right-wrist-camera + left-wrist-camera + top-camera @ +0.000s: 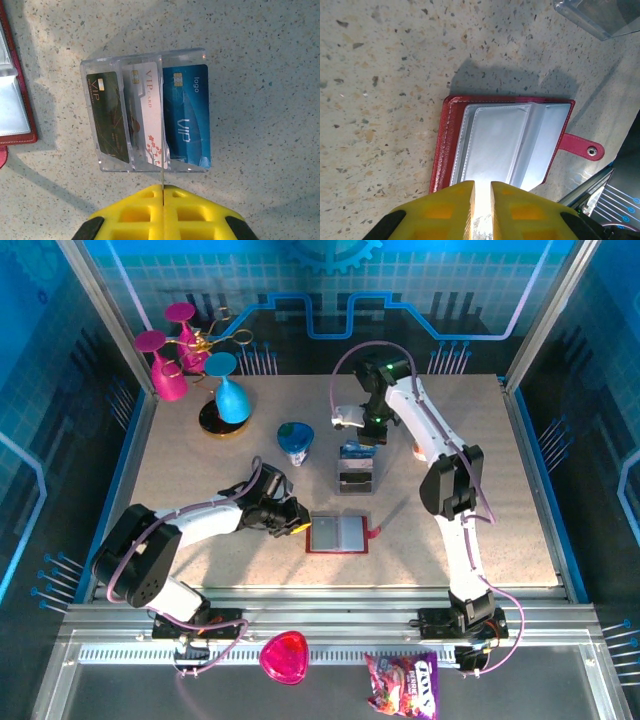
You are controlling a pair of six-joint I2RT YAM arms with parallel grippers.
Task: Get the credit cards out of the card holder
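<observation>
Pockets of card holder (505, 145) look empty. Left pincer (482, 207) nearly shut at its near edge, hold unclear. Right pincer (163, 200) shut above credit cards (185, 115) in clear stand (100, 67). Withdraw straight up, no dragging.

The card holder (338, 532) lies open, left tool (298, 524) at its left edge, right tool (362, 440) above the clear stand (355, 478).

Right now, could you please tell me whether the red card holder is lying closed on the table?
No, the card holder lies open on the table, with its pale grey inner pockets facing up.
</observation>
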